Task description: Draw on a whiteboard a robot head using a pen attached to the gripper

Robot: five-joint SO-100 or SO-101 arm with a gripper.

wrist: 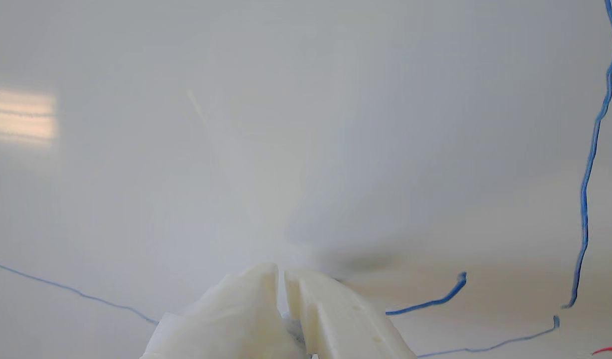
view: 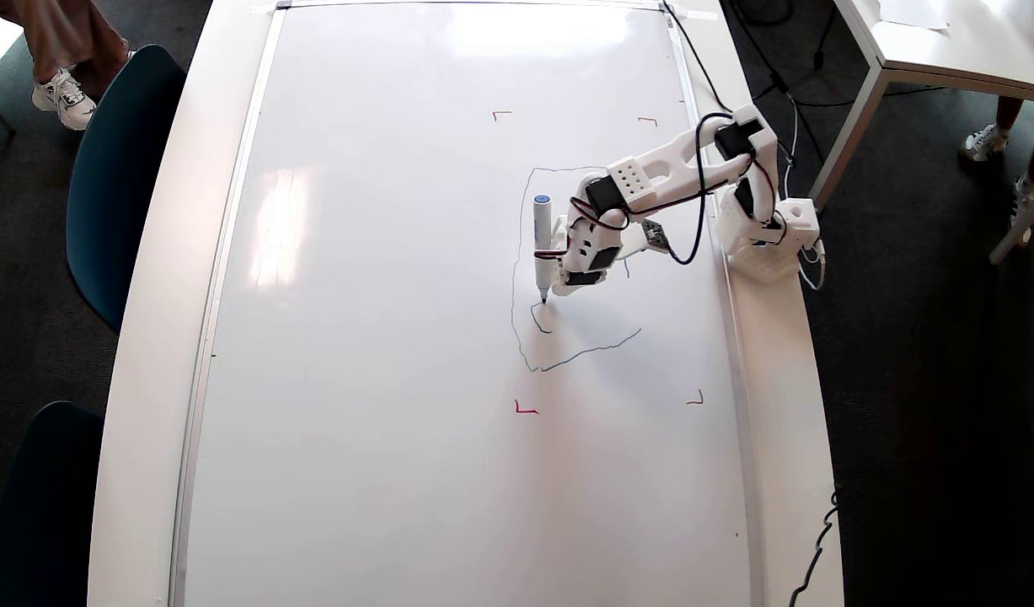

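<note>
The whiteboard (view: pixel 382 337) lies flat and fills the table. The gripper (view: pixel 567 285) hangs over its right half, and the pen (view: pixel 541 249) is fixed along its left side, blue cap up, dark tip touching the board. The robot head (view: pixel 515 287) is a partial wobbly outline: a top edge, a long left side and a slanted bottom line. A small curl sits just below the pen tip. In the wrist view the gripper (wrist: pixel 281 273) has its white jaws together with nothing between them. Blue lines (wrist: pixel 590 159) cross the board (wrist: pixel 186 149) there; the pen is out of that view.
Red corner marks (view: pixel 525 409) frame the drawing area; one shows in the wrist view (wrist: pixel 607 349). The arm's base (view: pixel 769 240) stands on the table edge right of the board, with cables. Dark chairs (view: pixel 120 169) stand at left, a smaller white table (view: pixel 946 46) at upper right.
</note>
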